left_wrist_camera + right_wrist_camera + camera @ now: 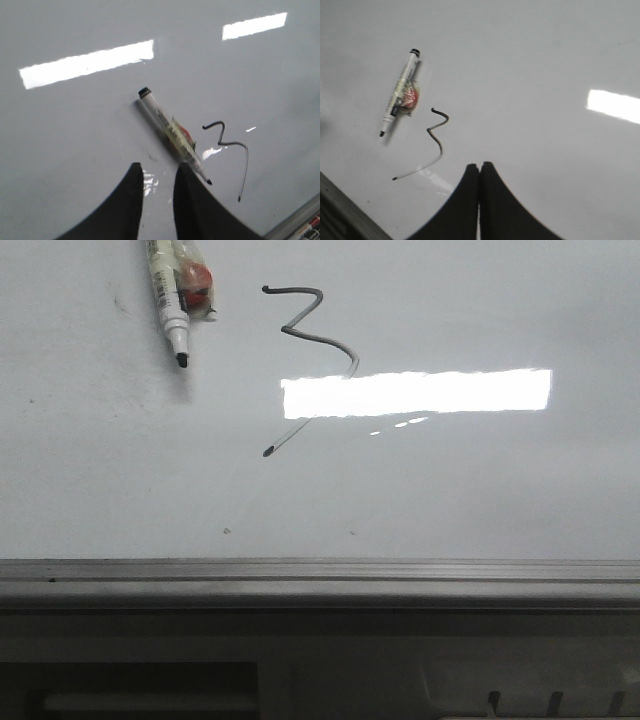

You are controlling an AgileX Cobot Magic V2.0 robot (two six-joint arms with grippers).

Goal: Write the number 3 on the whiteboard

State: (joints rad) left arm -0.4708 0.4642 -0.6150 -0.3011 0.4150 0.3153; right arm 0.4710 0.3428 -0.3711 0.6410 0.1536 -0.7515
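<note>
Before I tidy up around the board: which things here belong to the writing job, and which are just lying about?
Job:
- the number 3, already drawn
- the whiteboard
- the marker, uncapped, lying on the board beside the 3

Lying about:
- small dark specks on the board
- grey rail along the board's edge
</note>
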